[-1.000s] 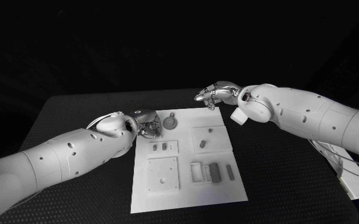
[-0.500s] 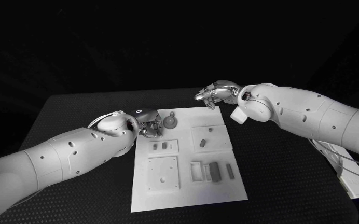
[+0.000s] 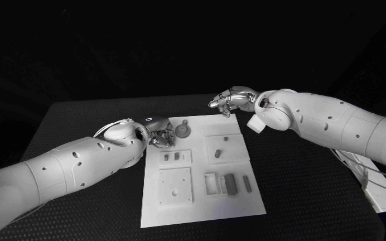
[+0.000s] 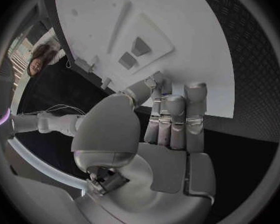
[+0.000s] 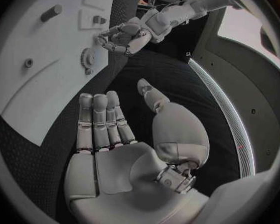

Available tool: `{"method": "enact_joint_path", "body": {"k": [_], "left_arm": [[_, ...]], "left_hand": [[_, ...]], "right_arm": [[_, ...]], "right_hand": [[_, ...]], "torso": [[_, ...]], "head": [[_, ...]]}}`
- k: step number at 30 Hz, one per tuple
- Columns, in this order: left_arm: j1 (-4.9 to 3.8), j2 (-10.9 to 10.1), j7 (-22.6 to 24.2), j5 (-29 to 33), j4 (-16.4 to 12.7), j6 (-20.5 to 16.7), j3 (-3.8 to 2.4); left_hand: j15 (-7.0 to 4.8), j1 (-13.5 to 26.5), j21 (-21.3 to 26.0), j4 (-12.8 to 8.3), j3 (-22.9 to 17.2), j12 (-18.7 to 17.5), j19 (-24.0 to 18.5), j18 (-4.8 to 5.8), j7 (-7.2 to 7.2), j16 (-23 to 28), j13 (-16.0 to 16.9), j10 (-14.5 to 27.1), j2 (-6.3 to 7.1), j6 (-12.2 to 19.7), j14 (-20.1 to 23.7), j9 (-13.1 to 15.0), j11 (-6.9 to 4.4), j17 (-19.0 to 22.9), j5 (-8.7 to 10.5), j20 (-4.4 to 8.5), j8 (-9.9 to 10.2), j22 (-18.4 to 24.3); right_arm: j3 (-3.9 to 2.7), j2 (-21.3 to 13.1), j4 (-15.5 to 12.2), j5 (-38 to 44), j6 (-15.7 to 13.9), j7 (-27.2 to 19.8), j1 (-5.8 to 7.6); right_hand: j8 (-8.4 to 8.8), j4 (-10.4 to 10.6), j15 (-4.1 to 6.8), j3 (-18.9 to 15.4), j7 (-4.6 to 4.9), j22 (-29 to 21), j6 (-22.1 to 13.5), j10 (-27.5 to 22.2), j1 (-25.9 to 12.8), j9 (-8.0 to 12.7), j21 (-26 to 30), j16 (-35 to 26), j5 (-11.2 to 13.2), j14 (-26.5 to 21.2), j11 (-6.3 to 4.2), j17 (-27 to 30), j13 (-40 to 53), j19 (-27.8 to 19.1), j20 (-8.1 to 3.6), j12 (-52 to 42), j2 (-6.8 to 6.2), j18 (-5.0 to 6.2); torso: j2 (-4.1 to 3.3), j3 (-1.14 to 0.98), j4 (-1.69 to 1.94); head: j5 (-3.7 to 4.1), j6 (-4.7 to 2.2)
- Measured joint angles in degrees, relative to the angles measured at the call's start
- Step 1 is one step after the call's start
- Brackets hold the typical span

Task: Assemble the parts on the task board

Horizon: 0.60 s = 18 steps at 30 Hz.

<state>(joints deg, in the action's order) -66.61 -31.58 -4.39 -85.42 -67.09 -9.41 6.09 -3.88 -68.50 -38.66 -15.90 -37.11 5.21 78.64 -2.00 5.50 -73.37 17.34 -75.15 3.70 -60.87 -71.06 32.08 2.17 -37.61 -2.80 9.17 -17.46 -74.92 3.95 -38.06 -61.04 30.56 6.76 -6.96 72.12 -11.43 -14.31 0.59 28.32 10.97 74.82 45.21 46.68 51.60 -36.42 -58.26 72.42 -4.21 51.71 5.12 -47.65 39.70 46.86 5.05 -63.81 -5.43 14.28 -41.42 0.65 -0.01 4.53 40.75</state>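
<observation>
The white rectangular task board (image 3: 201, 168) lies flat in the middle of the black textured desk (image 3: 305, 185). Near its far edge sits a small grey toothed wheel part (image 3: 184, 131), flat on the plate, with a tiny pin-like grey piece (image 3: 186, 123) just beyond it. The left hand (image 3: 158, 132), silver, rests at the board's far left corner, just beside that wheel; from its wrist camera the fingers (image 4: 174, 119) lie together, tips on the board's edge, nothing visibly pinched. Over at the far right corner, the right hand (image 3: 231, 100) hovers above the desk just off the board, fingers (image 5: 99, 122) loosely bent and spread, palm bare. Nearer the robot, two grey bar-shaped parts (image 3: 237, 184) lie side by side in the board's recesses.
</observation>
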Motion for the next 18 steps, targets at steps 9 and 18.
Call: {"method": "enact_joint_path", "body": {"k": [9,18], "left_arm": [[0.0,-0.1,0.2,0.9,0.0,0.0,0.0],[-0.01,-0.2,0.3,1.4,0.0,0.1,0.01]], "left_hand": [[-0.13,0.2,0.0,0.0,0.0,-0.5,-0.1,0.0,0.01,0.0,0.1,-0.1,0.25,0.0,0.1,-0.1,0.07,0.0,-0.01,0.05,0.2,0.0],[0.04,1.4,0.0,0.7,0.9,-0.9,-0.5,0.05,0.22,0.0,0.1,0.1,0.81,0.2,0.7,-0.1,0.27,0.1,-0.03,0.26,0.5,0.0]], "right_arm": [[0.01,0.1,0.1,0.0,0.0,0.0,-0.19],[0.02,0.1,0.2,0.0,0.1,0.0,-0.27]], "right_hand": [[0.0,0.0,-0.01,0.0,-0.07,0.0,0.1,0.0,0.0,0.1,0.0,0.0,0.0,0.0,0.0,0.0,0.0,0.0,0.0,0.0,0.0,0.0],[0.0,0.0,-0.02,0.0,-0.09,0.0,0.1,0.0,0.0,0.0,0.0,0.0,0.0,0.0,0.0,0.1,0.0,0.0,0.0,0.0,0.0,0.0]], "torso": [[0.0,-0.02,0.01],[0.0,0.0,0.01]], "head": [[0.0,0.01],[0.07,0.02]]}}
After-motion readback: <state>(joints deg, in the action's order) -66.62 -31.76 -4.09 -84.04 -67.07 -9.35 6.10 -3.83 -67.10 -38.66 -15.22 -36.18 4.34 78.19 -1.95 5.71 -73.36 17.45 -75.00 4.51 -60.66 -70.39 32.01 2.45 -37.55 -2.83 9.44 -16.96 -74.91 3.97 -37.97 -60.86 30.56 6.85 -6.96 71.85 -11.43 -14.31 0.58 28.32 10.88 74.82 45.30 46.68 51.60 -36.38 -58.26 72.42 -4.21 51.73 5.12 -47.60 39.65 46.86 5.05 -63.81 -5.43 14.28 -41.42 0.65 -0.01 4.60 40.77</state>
